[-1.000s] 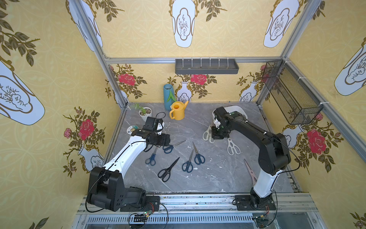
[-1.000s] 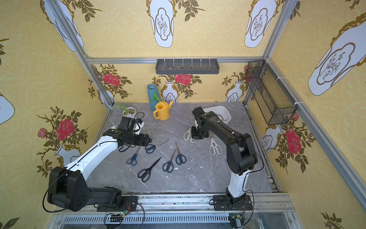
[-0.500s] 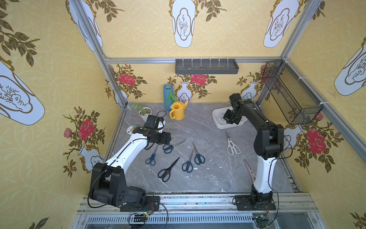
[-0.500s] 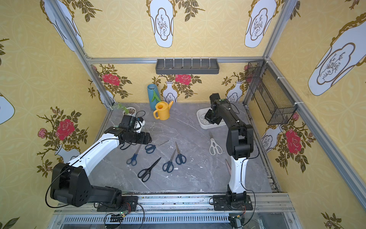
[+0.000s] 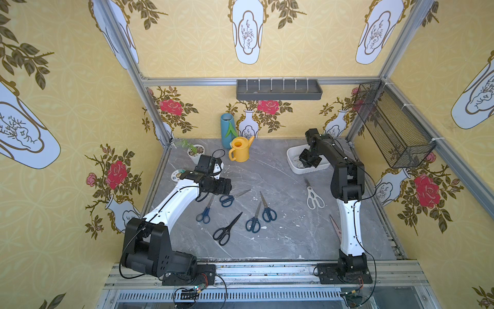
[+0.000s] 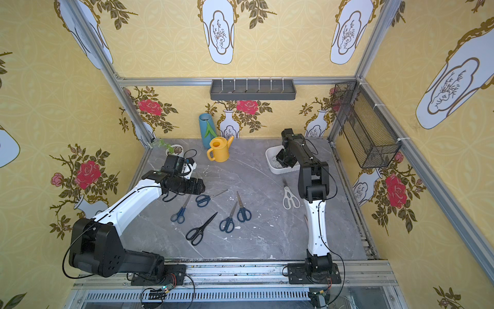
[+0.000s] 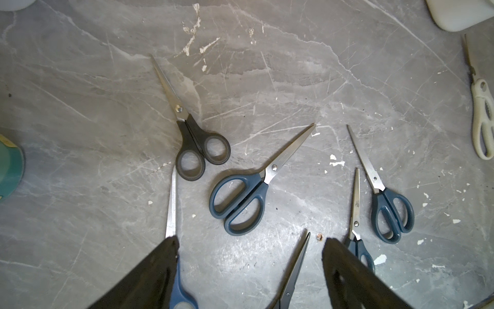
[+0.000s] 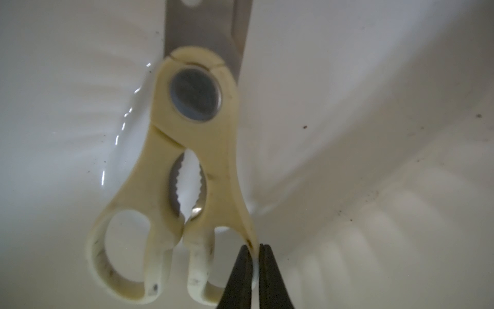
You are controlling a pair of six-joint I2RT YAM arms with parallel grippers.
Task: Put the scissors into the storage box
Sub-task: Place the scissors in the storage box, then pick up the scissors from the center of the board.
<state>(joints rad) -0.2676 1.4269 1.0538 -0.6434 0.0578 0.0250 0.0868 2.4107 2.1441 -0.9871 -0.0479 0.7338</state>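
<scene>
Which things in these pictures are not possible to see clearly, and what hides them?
- Storage box inside: in both top views the right gripper and its arm cover most of it.
- Cream-handled shears: right wrist view, blades cut off by the picture edge.
- Pinkish scissors: top views, handles behind the right arm.
- Left gripper: hidden under its wrist in top views; wrist view shows it open.
</scene>
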